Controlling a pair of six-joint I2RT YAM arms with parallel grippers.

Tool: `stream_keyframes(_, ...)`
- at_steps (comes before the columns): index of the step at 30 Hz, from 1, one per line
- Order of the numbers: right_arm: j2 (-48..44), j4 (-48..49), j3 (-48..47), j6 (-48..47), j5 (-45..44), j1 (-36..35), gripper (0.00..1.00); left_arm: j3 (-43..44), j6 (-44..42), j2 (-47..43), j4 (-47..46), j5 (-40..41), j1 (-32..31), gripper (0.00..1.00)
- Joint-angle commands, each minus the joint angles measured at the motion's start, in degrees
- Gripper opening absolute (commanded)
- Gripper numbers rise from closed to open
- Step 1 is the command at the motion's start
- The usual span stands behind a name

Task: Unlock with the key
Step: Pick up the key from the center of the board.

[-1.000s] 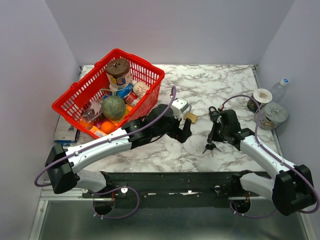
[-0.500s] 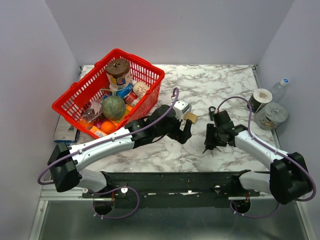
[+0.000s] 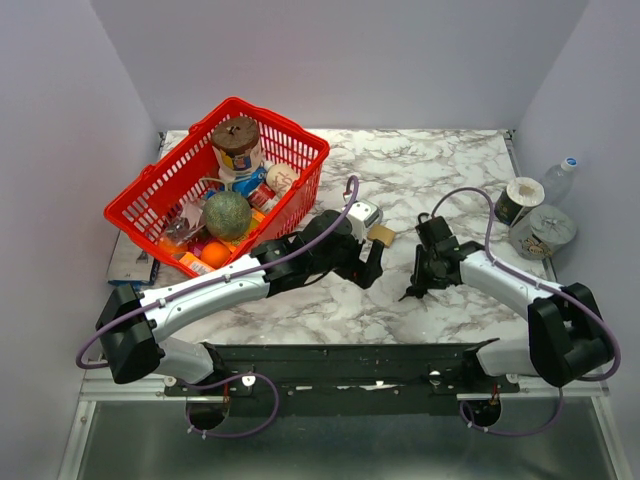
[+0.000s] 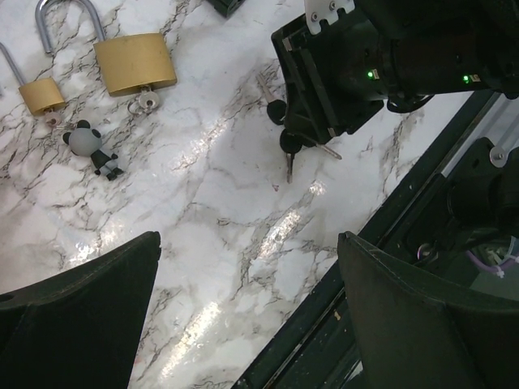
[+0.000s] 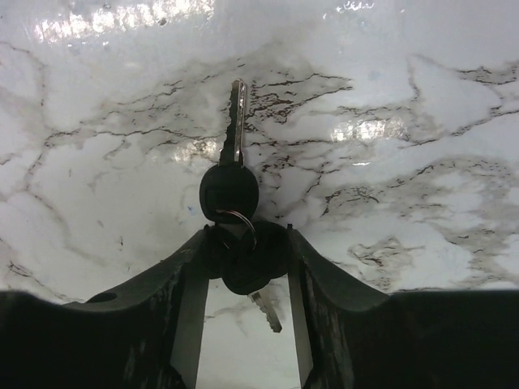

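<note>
A bunch of keys point(image 5: 229, 192) with black heads lies on the marble table. My right gripper point(image 5: 246, 235) is closing on the black heads, which fill the gap from finger to finger; one blade points away from me and another blade point(image 5: 266, 309) shows between the fingers. From above, the right gripper point(image 3: 414, 287) is tilted down over the keys point(image 3: 409, 296). A large brass padlock point(image 4: 134, 63) and a small one point(image 4: 40, 95) lie beyond my left gripper point(image 4: 247, 237), which hovers open with nothing in it. In the top view the padlock point(image 3: 381, 234) sits just past the left gripper point(image 3: 372, 262).
A red basket point(image 3: 130, 212) full of items stands at the back left. A grey panda charm point(image 4: 93, 148) lies by the small padlock. Two cups point(image 3: 545, 230) and a bottle point(image 3: 558, 180) stand off the right edge. The table's front rail point(image 4: 381, 243) runs close beneath the left gripper.
The right gripper opened, moved down over the keys, then narrowed on their black heads. The left arm has barely moved.
</note>
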State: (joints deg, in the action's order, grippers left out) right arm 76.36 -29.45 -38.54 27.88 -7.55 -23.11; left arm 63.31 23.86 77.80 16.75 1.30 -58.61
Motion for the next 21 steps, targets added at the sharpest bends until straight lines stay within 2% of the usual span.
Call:
stream_keyframes(1, 3.97, -0.17, -0.48, 1.65, 0.08, -0.70, 0.36, 1.03, 0.75, -0.98, 0.83, -1.30, -0.01, 0.97)
stream_keyframes(3, 4.85, 0.01, -1.18, 1.65, 0.08, -1.14, 0.27, 0.94, 0.75, -1.16, 0.74, -1.21, -0.01, 0.96)
stream_keyframes(8, 4.94, 0.80, -1.71, 1.13, 1.66, -2.11, 0.17, 0.94, 0.66, -1.33, 0.82, -1.21, -0.01, 0.97)
stream_keyframes(12, 3.10, 2.29, -1.45, 0.86, 3.42, -2.20, 0.02, 0.68, 0.84, -1.16, 0.47, -2.61, -0.01, 0.97)
stream_keyframes(21, -3.84, 5.19, 0.66, 1.39, 6.76, -2.20, 0.01, 0.59, 1.10, -0.98, 0.30, -3.23, -0.01, 0.96)
